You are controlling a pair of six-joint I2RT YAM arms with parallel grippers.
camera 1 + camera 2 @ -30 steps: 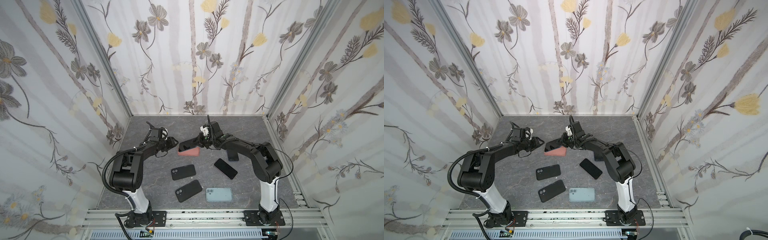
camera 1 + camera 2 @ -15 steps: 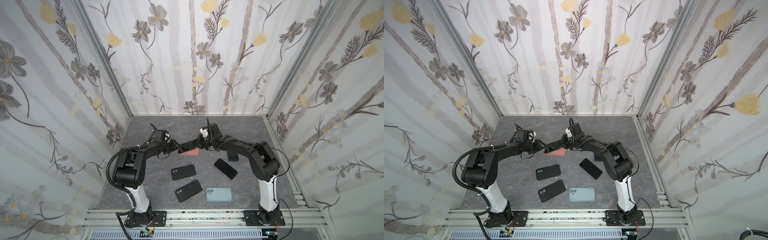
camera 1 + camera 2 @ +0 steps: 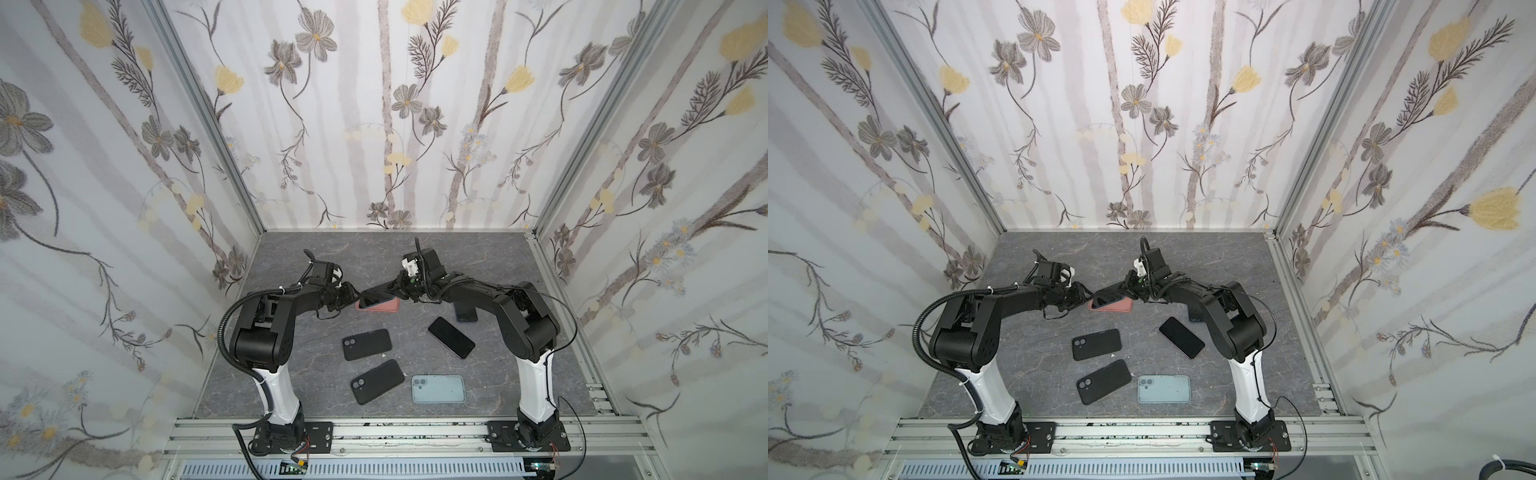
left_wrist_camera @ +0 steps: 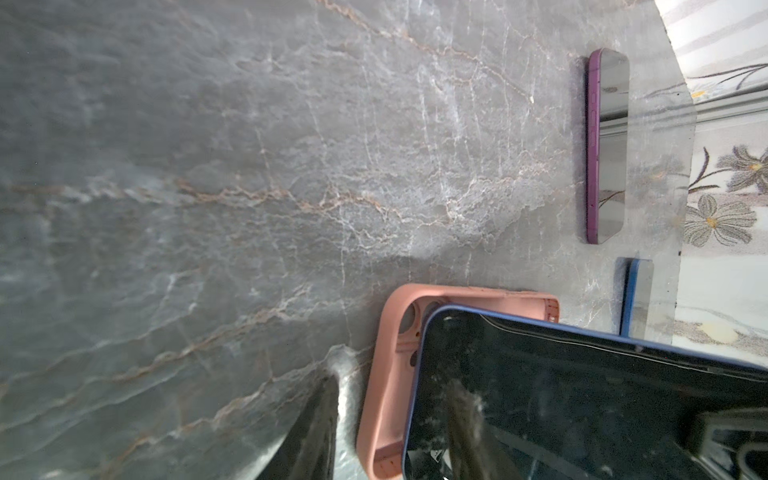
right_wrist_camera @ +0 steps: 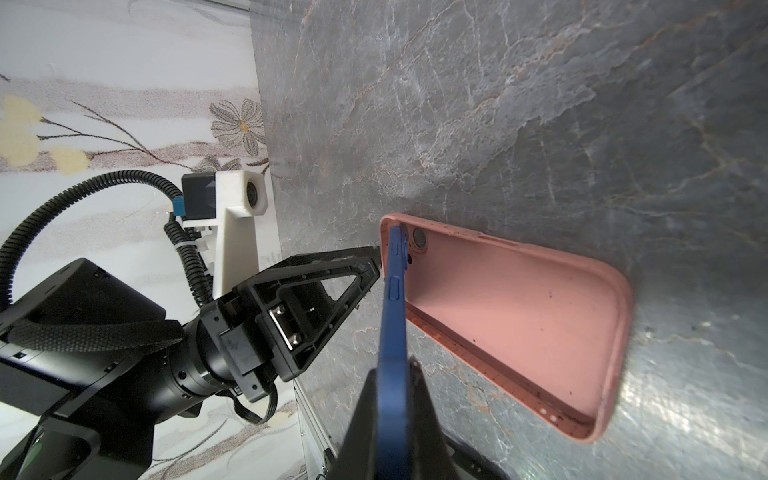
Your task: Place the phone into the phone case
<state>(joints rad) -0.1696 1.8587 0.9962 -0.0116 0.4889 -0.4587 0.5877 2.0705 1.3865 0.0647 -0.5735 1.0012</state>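
Pink phone case, toward the tabletop's back edge: steady with the left hand, jaws apart at its camera end. Lower the tilted blue phone, clamped in the right hand, flat, then press corners in.

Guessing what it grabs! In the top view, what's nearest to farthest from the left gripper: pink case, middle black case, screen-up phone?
1. pink phone case, beside the left gripper
2. middle black case, further front
3. screen-up phone, right side
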